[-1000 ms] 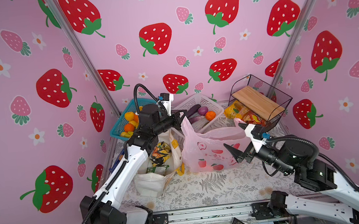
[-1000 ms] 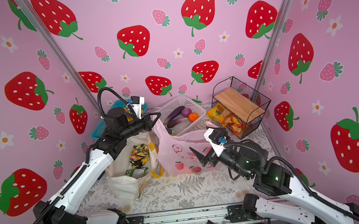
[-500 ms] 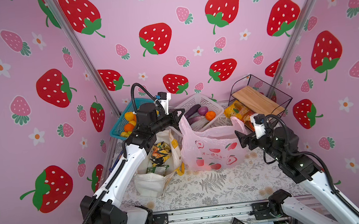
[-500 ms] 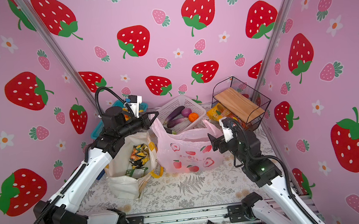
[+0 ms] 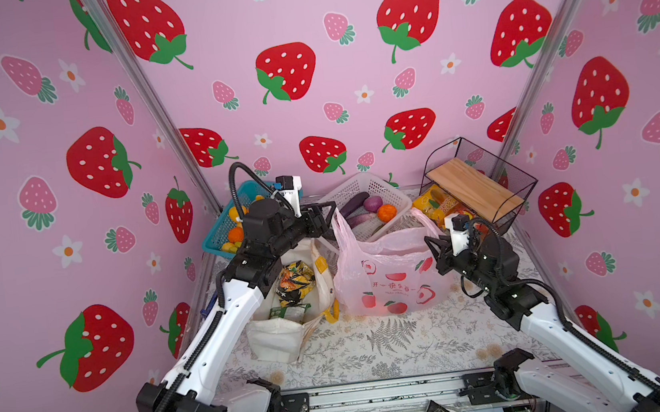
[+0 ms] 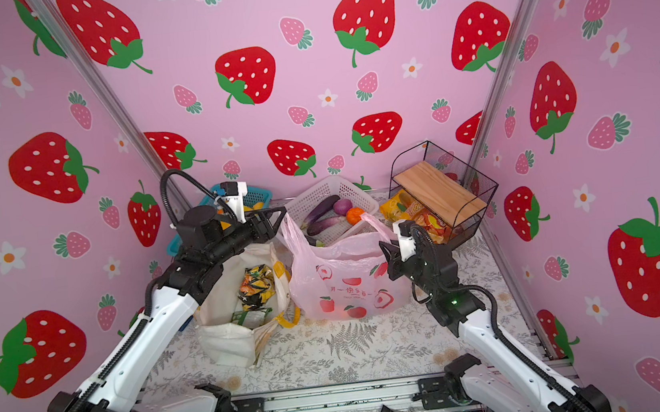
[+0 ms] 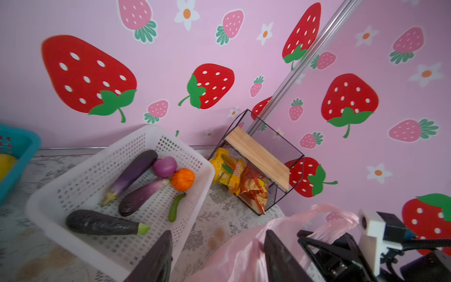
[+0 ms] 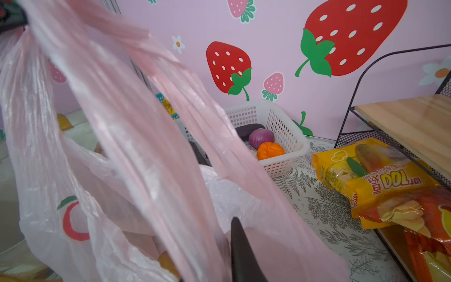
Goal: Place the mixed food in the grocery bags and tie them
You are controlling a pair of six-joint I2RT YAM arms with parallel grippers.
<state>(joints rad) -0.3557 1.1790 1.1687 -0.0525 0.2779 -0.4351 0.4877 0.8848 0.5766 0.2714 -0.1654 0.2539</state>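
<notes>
White fabric comes first: the tote (image 5: 275,338) stands at the front left of the table (image 5: 397,346), slumped and open. It has crinkly snack packets (image 5: 294,279) inside and a yellow handle (image 5: 333,313) hanging on its bag-facing side.

Just beside it to the right stands the pink plastic bag (image 5: 387,288), printed with red fruit, its mouth open and both handles up. I cannot make out its contents.

My right gripper (image 5: 433,248) sits at the bag's right rim, with that side's handle draped across it. In the right wrist view one of its fingers (image 8: 241,251) shows and the other is covered by pink film. I cannot tell whether it is clamped.

My left gripper (image 5: 327,220) is behind the tote, at the top of the bag's left handle. The left wrist view shows its fingers (image 7: 275,256) spread apart, released, with pink film bunched beside one finger. I cannot confirm contact.

Farther back at centre is the white mesh basket (image 5: 401,201). It holds three eggplants (image 7: 131,175), a purple onion (image 5: 372,203), an orange vegetable (image 5: 386,212) and a green chilli (image 7: 176,207).

At the back left, the blue basket (image 5: 218,235) holds yellow and orange pieces. At the back right is a black wire rack (image 5: 523,191) with a wooden board (image 5: 472,188). Yellow and red packets (image 5: 439,204) lie under the board.
</notes>
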